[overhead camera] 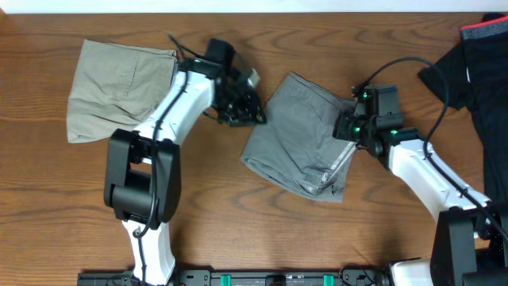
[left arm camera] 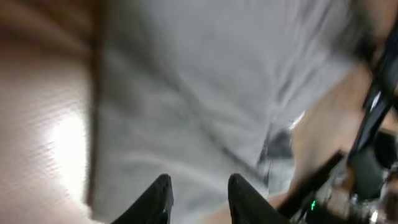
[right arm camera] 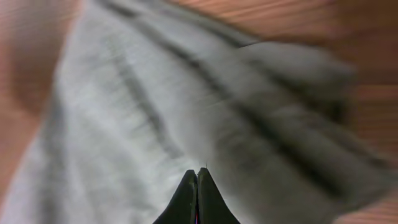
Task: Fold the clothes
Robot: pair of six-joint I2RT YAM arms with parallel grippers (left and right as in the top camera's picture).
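The grey shorts point(overhead camera: 298, 135) lie folded in the middle of the table, and they fill both wrist views as blurred grey cloth point(left arm camera: 199, 93) point(right arm camera: 155, 106). My left gripper point(overhead camera: 252, 109) hovers at their left edge. Its jaws point(left arm camera: 200, 186) stand apart, and I see nothing between them except the cloth beyond. My right gripper point(overhead camera: 349, 127) is at the shorts' right edge. Its fingers point(right arm camera: 198, 173) are pressed together over the cloth, and I see no fold pinched between them. Beige shorts point(overhead camera: 119, 87) lie folded at the far left.
A black garment with red trim point(overhead camera: 476, 56) lies bunched at the back right corner. Bare wooden table point(overhead camera: 262, 230) shows in front of the grey shorts. The left arm point(overhead camera: 178, 99) reaches across the beige shorts' right edge.
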